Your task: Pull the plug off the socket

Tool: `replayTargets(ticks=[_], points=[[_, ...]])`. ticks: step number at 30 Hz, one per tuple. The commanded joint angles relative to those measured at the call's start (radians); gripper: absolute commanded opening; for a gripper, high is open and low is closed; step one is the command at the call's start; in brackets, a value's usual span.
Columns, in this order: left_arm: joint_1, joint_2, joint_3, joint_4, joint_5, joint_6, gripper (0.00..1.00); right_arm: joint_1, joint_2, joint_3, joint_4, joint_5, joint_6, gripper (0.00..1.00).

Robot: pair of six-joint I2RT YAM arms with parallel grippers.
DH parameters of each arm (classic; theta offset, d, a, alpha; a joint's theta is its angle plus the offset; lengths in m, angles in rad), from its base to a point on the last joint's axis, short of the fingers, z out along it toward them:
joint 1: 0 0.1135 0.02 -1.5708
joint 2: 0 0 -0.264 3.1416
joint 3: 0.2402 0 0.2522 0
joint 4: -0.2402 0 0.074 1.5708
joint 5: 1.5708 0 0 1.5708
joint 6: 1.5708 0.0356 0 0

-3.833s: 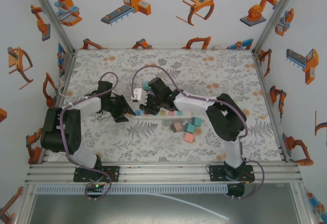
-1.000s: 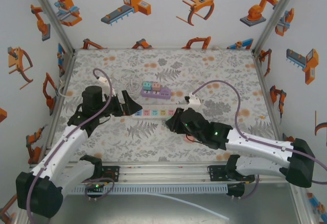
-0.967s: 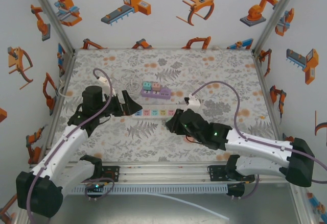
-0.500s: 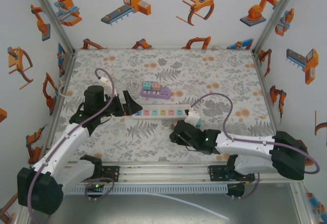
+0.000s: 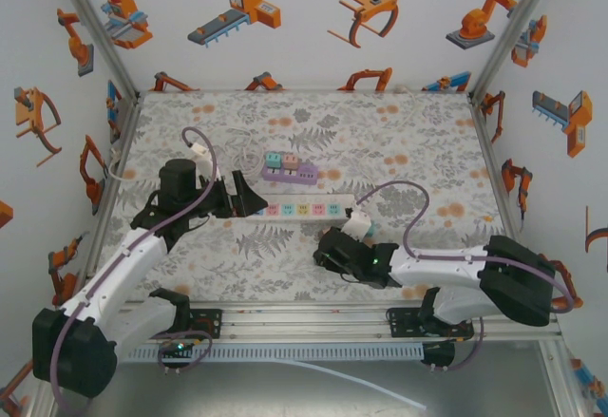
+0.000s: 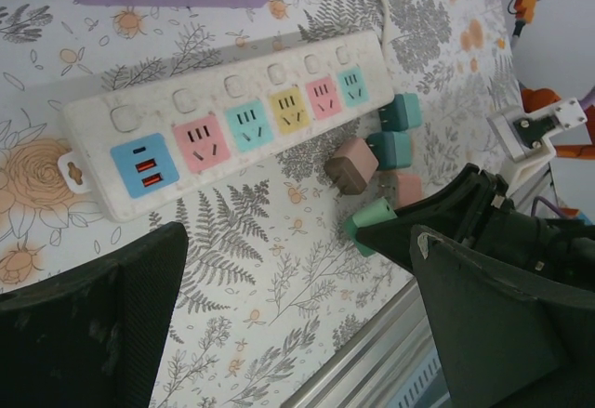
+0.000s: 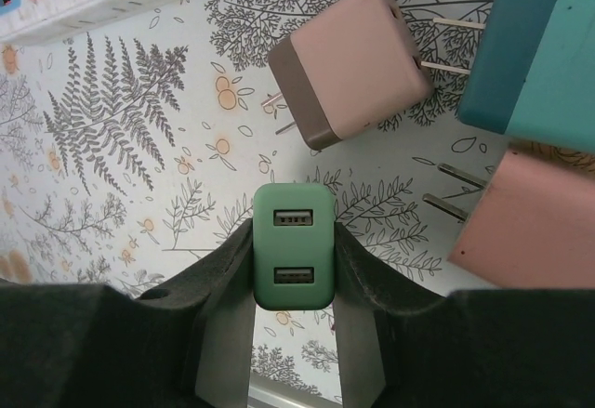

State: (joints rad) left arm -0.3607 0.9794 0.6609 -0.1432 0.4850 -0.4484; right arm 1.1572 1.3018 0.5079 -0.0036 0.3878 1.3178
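Right wrist: right jaws grip green plug point(image 7: 294, 245); brown-pink plug point(image 7: 349, 64), teal plug point(image 7: 535, 50) lie ahead; left jaws wide.

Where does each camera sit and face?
Top external: above and behind the robot, looking down on the table; left arm and right arm show.
Left wrist: looks down at the power strip; open left pincer frames the bottom.
Right wrist: low over the table; right pincer shut on the green plug.
Shared: both wrist views show the green plug and brown plug.
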Motion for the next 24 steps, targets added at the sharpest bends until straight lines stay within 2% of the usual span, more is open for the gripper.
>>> replayTargets(ticks=[1,10,17,24], points=[[-0.005,-0.021,-0.003,0.027,0.032,0.030,0.97,0.006,0.014,-0.014,0.010,0.046,0.050,0.22],[-0.009,-0.024,0.000,0.014,0.000,0.030,0.97,0.006,0.003,0.004,-0.066,0.056,0.078,0.44],[-0.010,-0.024,-0.001,0.012,-0.009,0.030,0.97,0.006,-0.017,0.026,-0.127,0.066,0.077,0.50],[-0.011,-0.042,-0.003,-0.013,-0.071,0.027,0.97,0.006,-0.059,0.052,-0.193,0.103,0.052,0.54]])
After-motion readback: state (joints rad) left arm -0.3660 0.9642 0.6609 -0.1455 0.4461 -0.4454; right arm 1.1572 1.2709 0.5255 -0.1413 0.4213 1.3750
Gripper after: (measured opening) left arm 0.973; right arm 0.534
